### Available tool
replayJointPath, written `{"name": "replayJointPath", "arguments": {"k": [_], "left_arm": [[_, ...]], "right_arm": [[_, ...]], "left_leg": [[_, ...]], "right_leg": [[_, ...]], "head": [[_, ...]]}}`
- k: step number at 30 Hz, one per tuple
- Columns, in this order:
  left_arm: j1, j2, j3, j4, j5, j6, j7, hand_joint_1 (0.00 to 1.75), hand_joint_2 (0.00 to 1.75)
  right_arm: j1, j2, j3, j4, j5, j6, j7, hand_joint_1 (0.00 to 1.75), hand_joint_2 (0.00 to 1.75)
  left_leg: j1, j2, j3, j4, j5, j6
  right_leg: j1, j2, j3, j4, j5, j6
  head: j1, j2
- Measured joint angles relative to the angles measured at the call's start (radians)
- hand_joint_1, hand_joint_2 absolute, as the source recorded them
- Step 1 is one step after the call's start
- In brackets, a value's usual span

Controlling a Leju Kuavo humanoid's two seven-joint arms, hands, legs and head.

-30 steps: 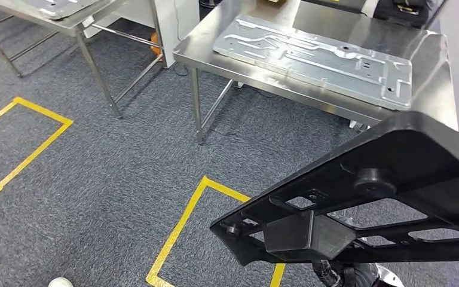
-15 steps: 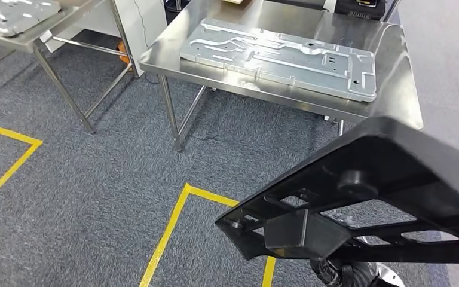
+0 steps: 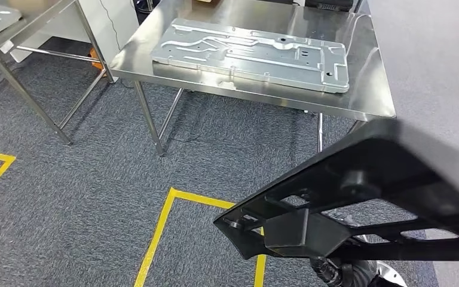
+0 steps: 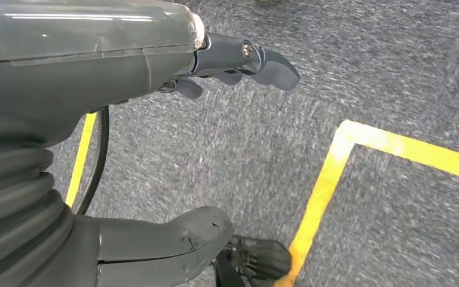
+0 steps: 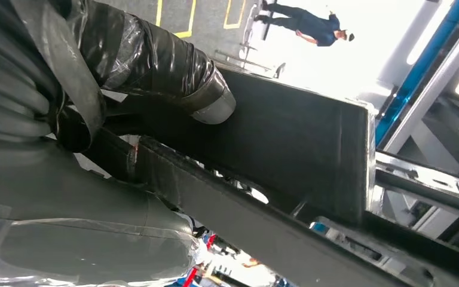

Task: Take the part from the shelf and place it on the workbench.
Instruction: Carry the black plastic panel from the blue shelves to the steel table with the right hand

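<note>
Transport is the step you're in, judging by the black ribbed part held out low in front of the body, clear of the steel workbench ahead, where a stamped metal panel already takes most of the top. Your right hand grips the part's edge, taped fingers wrapped over it. Your left hand hangs over the carpet, fingers spread, holding nothing. The part's far end runs out of frame.

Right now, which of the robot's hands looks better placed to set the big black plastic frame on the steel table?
The right hand: it grips the black plastic frame. The left hand hangs empty over the grey carpet, away from the steel table.
</note>
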Motion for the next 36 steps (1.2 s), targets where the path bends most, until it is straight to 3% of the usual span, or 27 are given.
{"name": "replayJointPath", "arguments": {"k": [2,3,5,6,7,8,10,12,15,17,18,20,21,22,23,24,26,27,30,32,34,36], "left_arm": [[-0.003,0.0,0.004,0.0,0.002,-0.007,-0.003,0.0,1.75],[-0.003,0.0,0.005,0.0,0.004,-0.013,-0.004,0.0,1.75],[0.001,0.001,0.012,0.0,0.011,-0.027,-0.008,0.0,1.75],[0.003,0.001,0.017,0.0,0.014,-0.033,-0.01,0.0,1.75],[0.006,0.001,0.021,0.0,0.017,-0.037,-0.012,0.0,1.75],[0.007,0.001,0.025,0.0,0.018,-0.04,-0.013,0.0,1.75],[0.007,0.001,0.029,0.0,0.019,-0.042,-0.015,0.0,1.75],[0.005,0.001,0.031,0.0,0.019,-0.043,-0.016,0.0,1.75],[0.004,0.0,0.036,0.0,0.022,-0.052,-0.019,0.0,1.75],[0.002,-0.002,0.042,0.0,0.027,-0.061,-0.02,0.0,1.75],[0.002,-0.003,0.046,0.0,0.029,-0.066,-0.02,0.0,1.75],[0.002,-0.003,0.053,0.0,0.033,-0.074,-0.02,0.0,1.75],[0.002,-0.003,0.055,0.0,0.034,-0.076,-0.02,0.0,1.75],[0.002,-0.003,0.057,0.0,0.036,-0.077,-0.02,0.0,1.75],[0.002,-0.003,0.059,0.0,0.037,-0.08,-0.02,0.0,1.75],[0.002,-0.003,0.061,0.0,0.037,-0.083,-0.019,0.0,1.75],[0.001,-0.004,0.065,0.0,0.038,-0.091,-0.017,0.0,1.75],[0.0,-0.004,0.067,0.0,0.038,-0.094,-0.016,0.0,1.75],[-0.001,-0.006,0.076,0.0,0.039,-0.103,-0.011,0.0,1.75],[-0.003,-0.006,0.078,0.0,0.039,-0.107,-0.01,0.0,1.75],[-0.004,-0.006,0.078,0.0,0.039,-0.11,-0.01,0.0,1.75],[-0.002,-0.005,0.079,0.0,0.039,-0.11,-0.01,0.0,1.75]], "right_arm": [[-0.004,-0.001,0.0,-0.002,0.008,-0.003,0.0,1.75,1.75],[-0.007,-0.001,0.0,-0.003,0.009,-0.005,0.0,1.75,1.75],[-0.013,-0.002,0.001,-0.001,0.009,-0.006,0.002,1.75,1.75],[-0.013,-0.002,0.001,0.0,0.009,-0.006,0.003,1.75,1.75],[-0.013,-0.003,0.001,0.001,0.009,-0.006,0.003,1.75,1.75],[-0.013,-0.003,0.001,0.002,0.009,-0.006,0.004,1.75,1.75],[-0.014,-0.004,0.001,0.002,0.009,-0.006,0.004,1.75,1.75],[-0.015,-0.006,0.001,0.002,0.009,-0.006,0.004,1.75,1.75],[-0.016,-0.01,0.003,0.002,0.01,-0.007,0.005,1.75,1.75],[-0.019,-0.012,0.004,0.002,0.009,-0.007,0.005,1.75,1.75],[-0.022,-0.014,0.005,0.002,0.009,-0.007,0.005,1.75,1.75],[-0.026,-0.016,0.006,0.003,0.009,-0.006,0.005,1.75,1.75],[-0.027,-0.016,0.006,0.004,0.008,-0.006,0.005,1.75,1.75],[-0.027,-0.017,0.007,0.005,0.008,-0.006,0.005,1.75,1.75],[-0.027,-0.017,0.007,0.006,0.008,-0.006,0.005,1.75,1.75],[-0.028,-0.017,0.007,0.007,0.008,-0.006,0.005,1.75,1.75],[-0.032,-0.017,0.007,0.007,0.007,-0.006,0.005,1.75,1.75],[-0.035,-0.018,0.007,0.007,0.007,-0.005,0.006,1.75,1.75],[-0.04,-0.021,0.007,0.007,0.006,-0.003,0.007,1.75,1.75],[-0.042,-0.022,0.008,0.007,0.005,-0.001,0.007,1.75,1.75],[-0.047,-0.023,0.008,0.007,0.004,0.0,0.008,1.75,1.75],[-0.049,-0.023,0.008,0.008,0.004,0.0,0.008,1.75,1.75]], "left_leg": [[0.0,-0.027,-0.003,0.02,-0.018,-0.007],[0.0,-0.049,-0.023,0.064,-0.043,-0.007],[0.0,-0.081,-0.096,0.207,-0.108,-0.006],[-0.001,-0.086,-0.132,0.27,-0.127,-0.006],[-0.002,-0.087,-0.154,0.301,-0.125,-0.007],[-0.002,-0.088,-0.155,0.289,-0.102,-0.007],[-0.002,-0.089,-0.107,0.165,-0.019,-0.005],[-0.002,-0.092,-0.057,0.046,0.03,0.001],[-0.004,-0.092,-0.046,0.017,0.034,0.017],[0.0,-0.091,-0.045,0.015,0.035,0.026],[0.002,-0.09,-0.045,0.014,0.036,0.03],[0.002,-0.088,-0.045,0.015,0.034,0.033],[0.001,-0.087,-0.046,0.015,0.032,0.033],[0.001,-0.087,-0.045,0.016,0.031,0.033],[0.001,-0.086,-0.042,0.016,0.028,0.032],[0.001,-0.086,-0.039,0.016,0.026,0.031],[0.001,-0.086,-0.031,0.014,0.022,0.026],[0.001,-0.086,-0.029,0.014,0.02,0.023],[0.002,-0.084,-0.025,0.005,0.018,0.006],[0.003,-0.083,-0.021,0.011,0.009,-0.005],[0.002,-0.085,-0.06,0.098,-0.038,-0.007],[0.0,-0.086,-0.135,0.239,-0.096,-0.007]], "right_leg": [[-0.003,0.01,0.016,-0.023,0.009,-0.008],[-0.005,0.013,0.022,-0.031,0.012,-0.012],[-0.001,0.019,0.025,-0.03,0.008,-0.022],[0.002,0.024,0.026,-0.027,0.005,-0.026],[0.004,0.029,0.028,-0.026,0.002,-0.027],[0.005,0.034,0.032,-0.024,-0.002,-0.027],[0.005,0.043,0.04,-0.018,-0.011,-0.022],[0.009,0.049,0.043,-0.009,-0.023,-0.014],[0.011,0.053,0.039,-0.002,-0.03,-0.005],[0.007,0.05,0.028,0.027,-0.052,0.006],[0.003,0.048,0.009,0.069,-0.077,0.015],[-0.008,0.043,-0.06,0.204,-0.141,0.032],[-0.014,0.042,-0.095,0.266,-0.16,0.037],[-0.018,0.04,-0.117,0.3,-0.162,0.039],[-0.021,0.039,-0.12,0.295,-0.142,0.04],[-0.022,0.039,-0.103,0.249,-0.105,0.037],[-0.019,0.037,-0.04,0.106,-0.028,0.026],[-0.014,0.036,-0.017,0.052,-0.009,0.019],[-0.003,0.036,0.0,0.005,-0.006,0.004],[-0.007,0.036,0.017,-0.018,0.0,-0.004],[-0.01,0.035,0.033,-0.035,0.004,-0.012],[-0.003,0.034,0.035,-0.031,-0.003,-0.021]], "head": [[0.0,0.0],[0.0,0.0],[-0.001,0.0],[-0.001,0.0],[-0.001,0.0],[-0.001,0.0],[-0.001,0.0],[0.0,0.0],[0.0,0.0],[0.0,0.0],[0.0,0.0],[0.0,0.0],[0.0,0.0],[0.0,0.0],[0.0,0.0],[0.0,0.0],[0.0,0.0],[0.0,0.0],[0.0,0.0],[0.0,0.0],[-0.001,0.0],[-0.001,0.0]]}}
